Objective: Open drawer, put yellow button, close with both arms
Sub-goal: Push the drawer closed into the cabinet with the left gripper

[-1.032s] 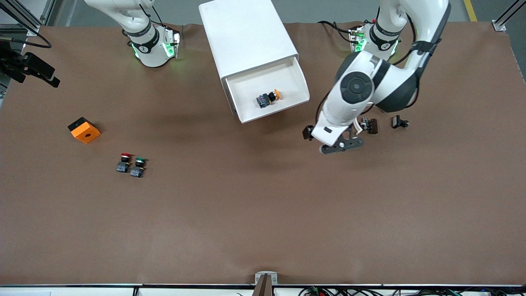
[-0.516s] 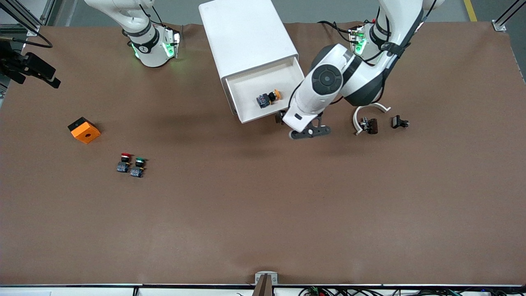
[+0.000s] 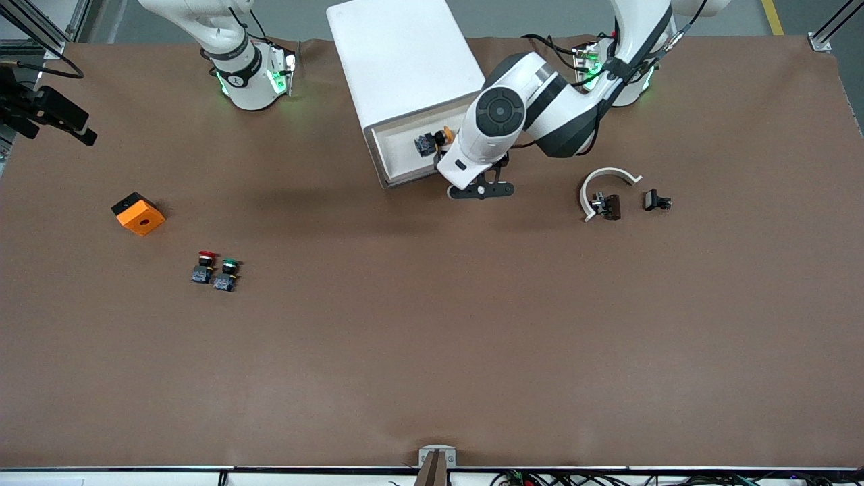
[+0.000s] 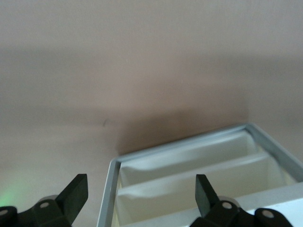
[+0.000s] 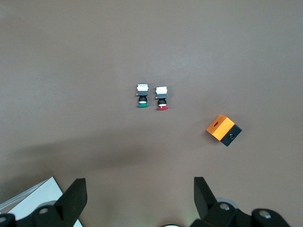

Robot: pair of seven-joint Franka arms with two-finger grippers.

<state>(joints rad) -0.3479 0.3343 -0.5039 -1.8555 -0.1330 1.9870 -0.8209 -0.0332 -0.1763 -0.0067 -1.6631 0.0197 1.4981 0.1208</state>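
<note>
- Front view: the drawer [image 3: 405,152] sticks out of the cabinet [image 3: 403,57] much less than a second ago; only a short stretch of tray shows now. The left arm has swung in from the bracket's end of the table, and its gripper [image 3: 480,190] now sits at the drawer's front corner, at the end toward the left arm's base. I judge it is pushing the drawer shut.
- The button [image 3: 433,140] lies on its side in the drawer, just beside the arm's white link, and has ridden back toward the cabinet with the tray. So the placing looks done and closing is about halfway.
- The right arm waits by its base [image 3: 250,77]; its gripper is at the left edge of this view.
- Away from the cabinet, the orange block [image 3: 138,213], the red button [image 3: 204,266] and green button [image 3: 227,273] at the right arm's end, and the white bracket [image 3: 603,189] with the black clip [image 3: 656,200] at the left arm's end, have not moved.
- Left wrist view: the left gripper [image 4: 142,196] has its jaws wide, holding nothing, over the cabinet's front, where lower trays and the grey frame show.
- Right wrist view: the right gripper [image 5: 139,196] also stands wide and empty, high over the table; the cabinet's corner shows at the edge, the two buttons and block well apart from it.
- Writing: none readable; each base bears only a small round mark.
</note>
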